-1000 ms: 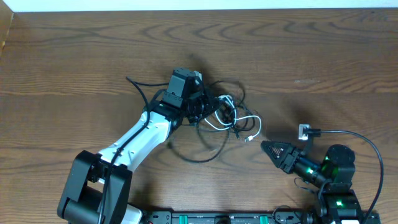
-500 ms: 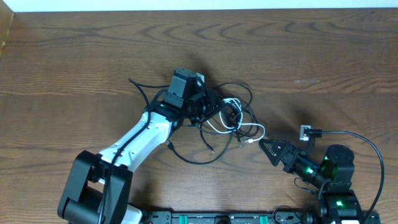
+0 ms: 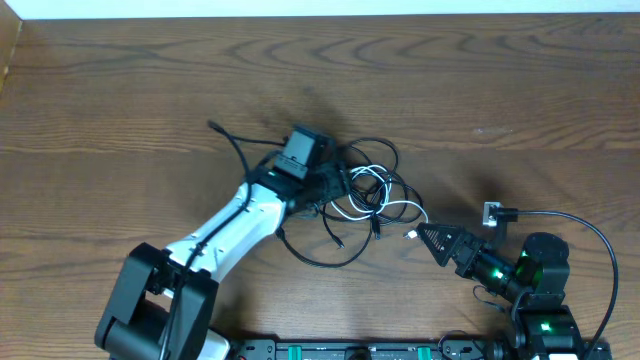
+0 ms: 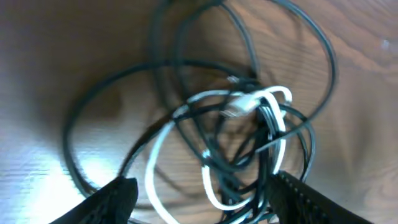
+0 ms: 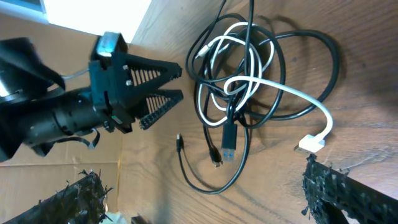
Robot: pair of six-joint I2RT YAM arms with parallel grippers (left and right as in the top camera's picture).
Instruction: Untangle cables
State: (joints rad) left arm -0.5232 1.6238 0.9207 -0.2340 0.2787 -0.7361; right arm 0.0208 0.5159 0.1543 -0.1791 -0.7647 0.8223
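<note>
Grained wood table [image 3: 120,80] | thin black-and-white cables [image 3: 370,190] looped, tangled | left tool [image 5: 178,83] released | right tool [image 3: 420,233] released

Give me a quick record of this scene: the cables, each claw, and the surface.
surface: wooden table
black cables: several, looped into one tangle
white cable: woven through the tangle, plug end lying free outside it
left claw: open, empty, at the tangle's edge
right claw: open, empty, close to the white plug

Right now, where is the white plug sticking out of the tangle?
In the overhead view, the white plug lies on the table, right of the black cables, just ahead of the open right gripper.
</note>
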